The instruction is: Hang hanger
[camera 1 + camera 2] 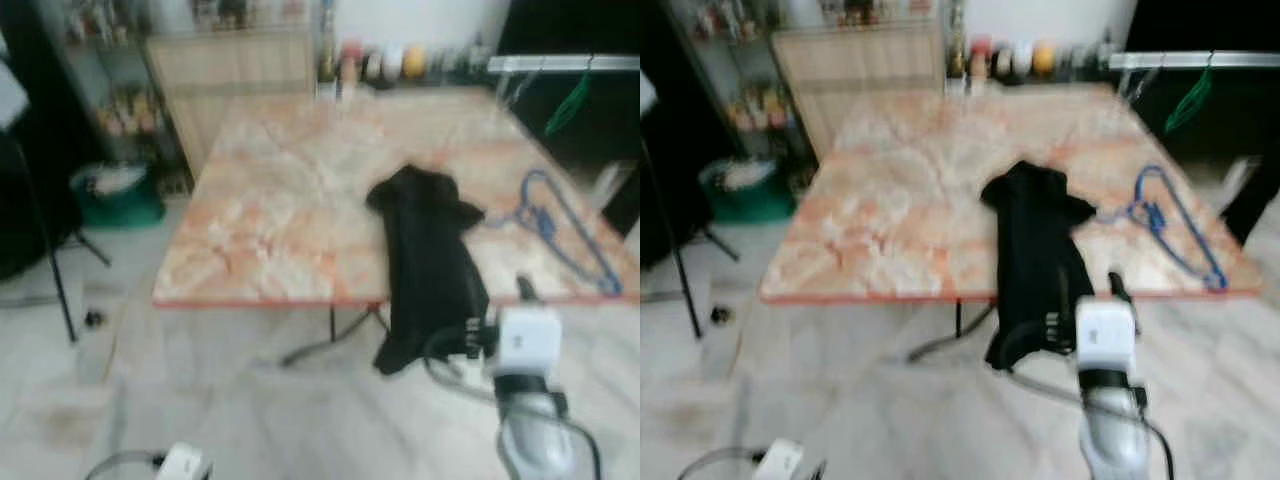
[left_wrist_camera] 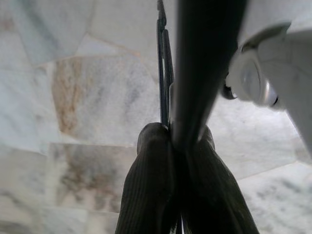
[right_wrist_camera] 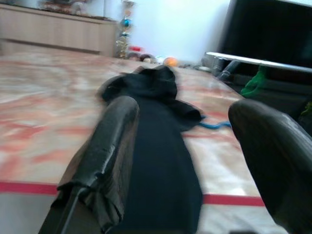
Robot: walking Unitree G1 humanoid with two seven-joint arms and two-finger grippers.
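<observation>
Standing on a pale marble floor [image 1: 250, 420], a big table [image 1: 290, 200] with a pink-and-cream marbled top and a red edge takes up most of the head views, which are blurred. Behind it runs a wooden cabinet [image 1: 235, 70], and a row of small bottles and jars [image 1: 385, 62] stands beyond the table's far edge. Off the robot's right, a silver rail [image 1: 565, 64] carries a green hanger [image 1: 570, 100] against a dark background. To the left, a green tub [image 1: 118, 195] sits on the floor below glass shelves.

A black garment [image 1: 430, 260] lies on the table's near right part, its lower end draped over the front edge. Just right of it a blue hanger [image 1: 560, 225] lies flat on the tabletop, its hook end next to the cloth.

The right gripper [image 3: 195, 161] is raised in front of the table edge, pointing at the garment, its two fingers [image 3: 109, 146] spread wide apart with nothing between them. The left gripper [image 2: 183, 146] hangs low over the floor, its fingers pressed together; a thin dark rod runs past their tips, and I cannot tell whether it is held.
</observation>
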